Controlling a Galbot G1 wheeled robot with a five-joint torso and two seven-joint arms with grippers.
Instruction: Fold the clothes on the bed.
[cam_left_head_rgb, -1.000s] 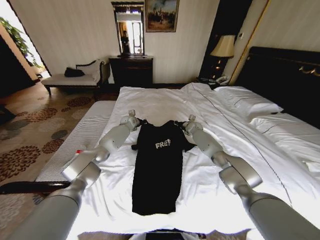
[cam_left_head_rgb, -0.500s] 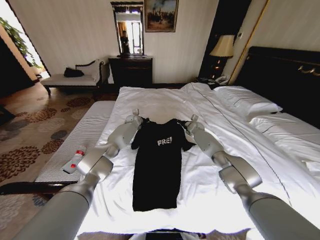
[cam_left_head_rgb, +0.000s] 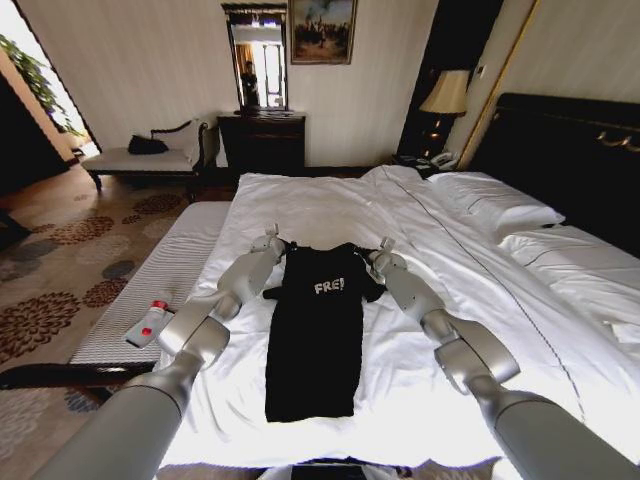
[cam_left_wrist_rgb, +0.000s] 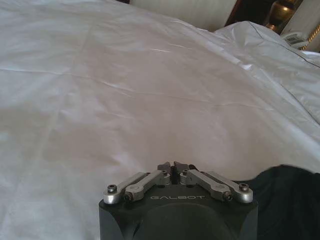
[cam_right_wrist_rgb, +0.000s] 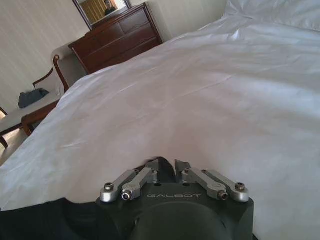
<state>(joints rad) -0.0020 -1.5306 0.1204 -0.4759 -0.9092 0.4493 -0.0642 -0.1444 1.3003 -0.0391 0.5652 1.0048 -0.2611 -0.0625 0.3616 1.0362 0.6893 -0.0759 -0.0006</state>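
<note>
The black T-shirt (cam_left_head_rgb: 315, 340) lies flat and lengthwise on the white bed (cam_left_head_rgb: 320, 205), its white chest lettering facing up and its sleeves tucked in close to the body. My left gripper (cam_left_head_rgb: 271, 237) sits at its right shoulder and my right gripper (cam_left_head_rgb: 382, 248) at its left shoulder, with the top edge drawn straight between them. In the left wrist view the left gripper (cam_left_wrist_rgb: 173, 165) has its fingers pinched together, black fabric (cam_left_wrist_rgb: 290, 200) running beneath it. The right gripper (cam_right_wrist_rgb: 165, 164) is slightly open, with dark fabric (cam_right_wrist_rgb: 30, 220) trailing under it.
A grey striped bench (cam_left_head_rgb: 150, 285) stands along the bed's left side with a small white red-capped bottle (cam_left_head_rgb: 148, 322) on it. Pillows (cam_left_head_rgb: 495, 200) and the dark headboard lie to the right. A dark dresser (cam_left_head_rgb: 262, 140) and a chaise (cam_left_head_rgb: 140, 158) stand by the far wall.
Both grippers drew the shirt's shoulders a little farther up the bed, and the hem followed. The left arm swung inward, uncovering the bottle on the bench.
</note>
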